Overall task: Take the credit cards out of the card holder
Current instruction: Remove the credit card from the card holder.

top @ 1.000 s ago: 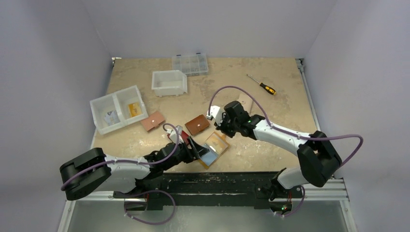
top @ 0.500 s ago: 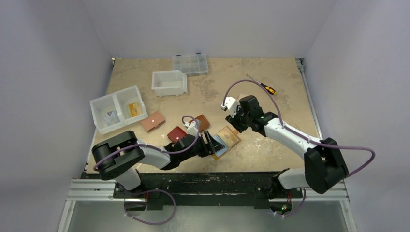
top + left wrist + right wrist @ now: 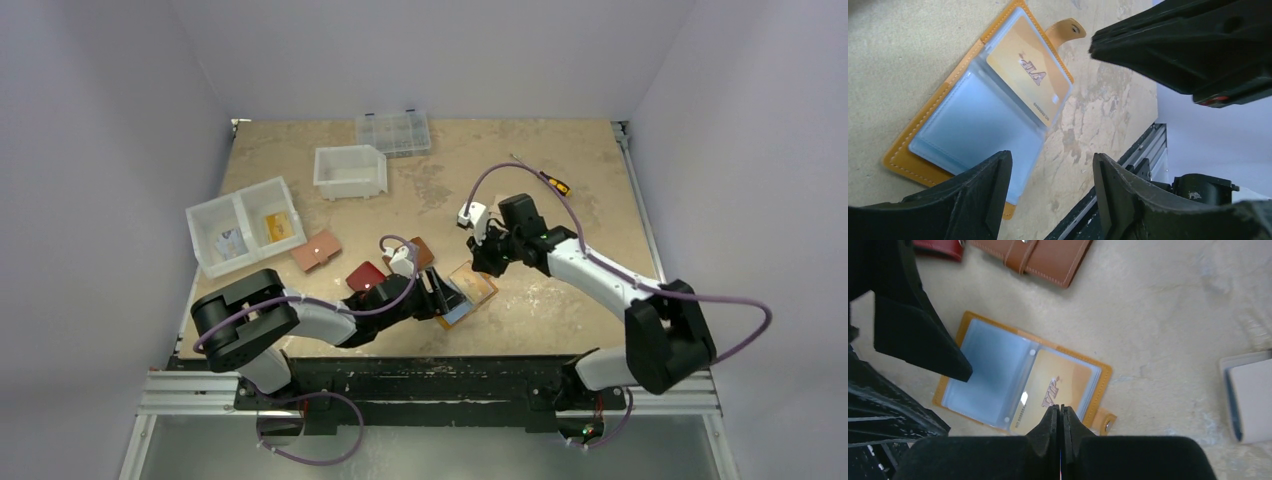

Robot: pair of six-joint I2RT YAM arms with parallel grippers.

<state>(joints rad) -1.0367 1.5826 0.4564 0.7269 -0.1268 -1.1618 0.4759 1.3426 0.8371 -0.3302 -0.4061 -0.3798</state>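
Right wrist view has the card holder [image 3: 1101,376] lying open on the table [image 3: 1173,315], a yellow-orange credit card [image 3: 1058,387] under its clear sleeve [image 3: 988,372] (light, stiff, probably slick: pinch an exposed edge), the right gripper [image 3: 1060,412] above it with jaws pressed together and empty, the left gripper [image 3: 1050,161] spread alongside.

Card holder [image 3: 468,292] lies open flat on the table [image 3: 540,312], my left fingers [image 3: 1128,200] just to its left and my right fingers [image 3: 1049,427] at its far side. One card [image 3: 1053,390] sits in the tab-side pocket, and a closed wallet [image 3: 1043,257] lies behind it, to the left.
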